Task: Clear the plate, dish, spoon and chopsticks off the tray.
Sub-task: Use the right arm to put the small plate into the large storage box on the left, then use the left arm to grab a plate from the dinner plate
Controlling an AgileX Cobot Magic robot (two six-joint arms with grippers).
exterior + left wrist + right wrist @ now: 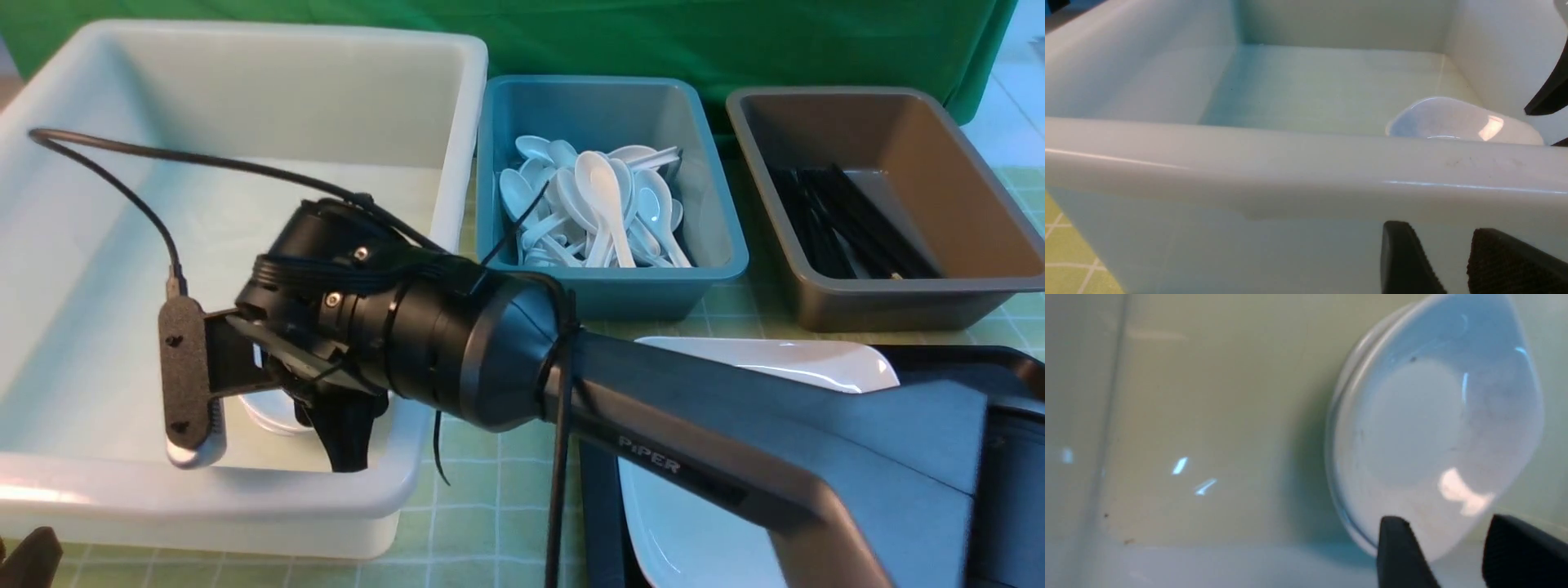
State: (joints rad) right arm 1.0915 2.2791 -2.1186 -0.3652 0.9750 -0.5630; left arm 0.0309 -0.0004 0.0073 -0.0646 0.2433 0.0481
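My right arm reaches across into the big white tub [245, 82]. Its gripper [343, 437] hangs open just above two stacked small white dishes [265, 412] lying on the tub floor; in the right wrist view the dishes lie under the spread fingertips of the gripper [1449, 543]. The large white plate [784, 363] lies on the dark tray [600, 506], mostly hidden by the arm. No spoon or chopsticks show on the visible tray. My left gripper [1437, 253] is open and empty, low outside the tub's near wall [1290, 163].
A teal bin [604, 290] holds several white spoons [600, 208]. A brown tub [890, 298] holds black chopsticks [841, 224]. The green checked cloth [482, 490] lies between the tub and the tray.
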